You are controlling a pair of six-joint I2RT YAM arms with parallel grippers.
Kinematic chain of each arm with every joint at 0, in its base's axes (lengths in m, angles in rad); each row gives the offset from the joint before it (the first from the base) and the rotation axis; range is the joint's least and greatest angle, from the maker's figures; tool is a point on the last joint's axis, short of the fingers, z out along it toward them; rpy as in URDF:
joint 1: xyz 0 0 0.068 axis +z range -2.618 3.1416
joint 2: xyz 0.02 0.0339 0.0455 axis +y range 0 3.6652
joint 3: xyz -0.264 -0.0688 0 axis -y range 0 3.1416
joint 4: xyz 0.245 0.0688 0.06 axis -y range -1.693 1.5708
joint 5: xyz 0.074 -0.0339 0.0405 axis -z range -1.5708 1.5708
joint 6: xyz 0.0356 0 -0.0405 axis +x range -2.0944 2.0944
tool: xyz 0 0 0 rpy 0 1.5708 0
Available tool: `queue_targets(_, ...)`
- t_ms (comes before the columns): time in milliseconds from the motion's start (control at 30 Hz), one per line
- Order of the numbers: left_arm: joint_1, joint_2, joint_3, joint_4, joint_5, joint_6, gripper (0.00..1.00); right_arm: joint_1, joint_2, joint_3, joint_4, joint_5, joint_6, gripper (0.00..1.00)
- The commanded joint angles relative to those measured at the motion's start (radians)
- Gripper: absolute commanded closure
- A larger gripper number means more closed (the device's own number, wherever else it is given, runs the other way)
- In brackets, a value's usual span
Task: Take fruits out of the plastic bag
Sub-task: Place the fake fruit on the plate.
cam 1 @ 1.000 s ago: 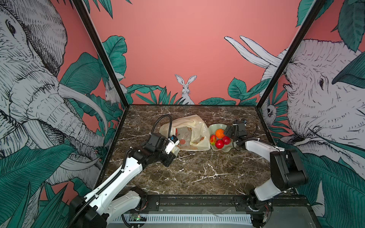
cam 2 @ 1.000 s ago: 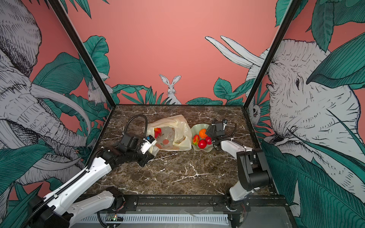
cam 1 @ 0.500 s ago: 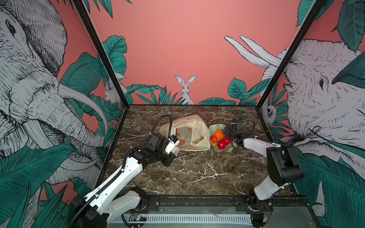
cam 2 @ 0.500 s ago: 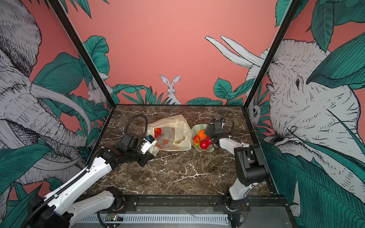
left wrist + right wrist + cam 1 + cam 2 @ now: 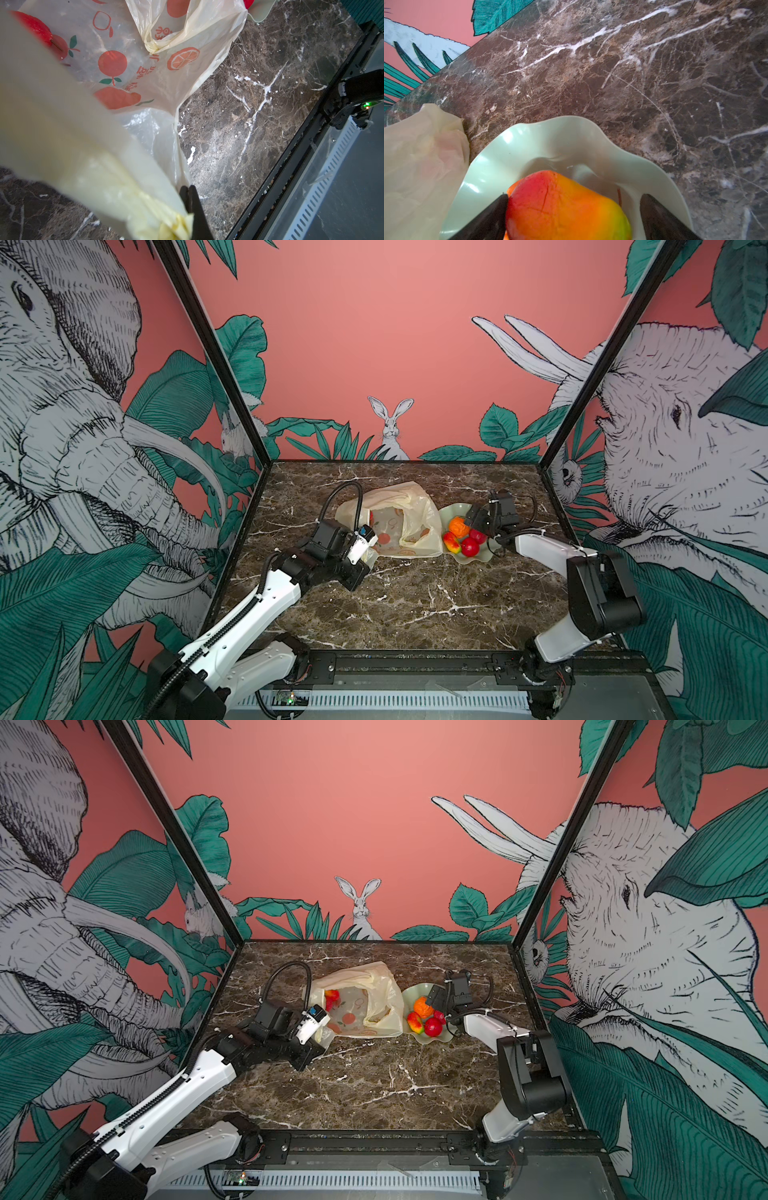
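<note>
The pale-yellow plastic bag [image 5: 399,522] [image 5: 361,1002] lies crumpled mid-table, its mouth held open. My left gripper [image 5: 188,190] [image 5: 368,558] is shut on a bunched edge of the bag [image 5: 145,83]. A red fruit [image 5: 331,997] [image 5: 33,27] shows inside. In the green dish [image 5: 453,512] [image 5: 411,992] lie an orange [image 5: 457,526], a red-yellow oval fruit [image 5: 451,542] and two round red ones [image 5: 470,547]. My right gripper [image 5: 476,523] [image 5: 575,196] hangs open over the dish [image 5: 550,128]. A red-yellow fruit [image 5: 560,207] lies between its fingers, one finger [image 5: 488,218] against it.
The dish stands right beside the bag on the brown marble table [image 5: 415,605]. Patterned walls close in the left, back and right sides. A black rail [image 5: 415,664] with both arm bases runs along the front edge.
The right gripper has edged a little toward the bag over the dish and its jaws have spread slightly wider. The left gripper and the bag have not moved.
</note>
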Motion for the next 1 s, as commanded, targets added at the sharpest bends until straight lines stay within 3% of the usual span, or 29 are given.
queue_targets(0,0.003,-0.002,-0.002,0.003,0.014,0.011,1.0,-0.002,-0.03,-0.003,-0.006,-0.053,0.013,0.04)
queue_targets(200,0.003,-0.002,-0.003,0.002,0.016,0.012,1.0,-0.002,-0.039,-0.006,-0.015,-0.076,-0.018,0.04)
queue_targets(567,0.004,-0.002,-0.001,0.002,0.015,0.013,1.0,-0.001,0.06,0.111,-0.09,0.091,-0.258,0.05)
queue_targets(967,0.005,0.01,-0.001,0.003,0.017,0.011,1.0,0.052,0.149,0.171,-0.092,0.188,-0.366,0.05)
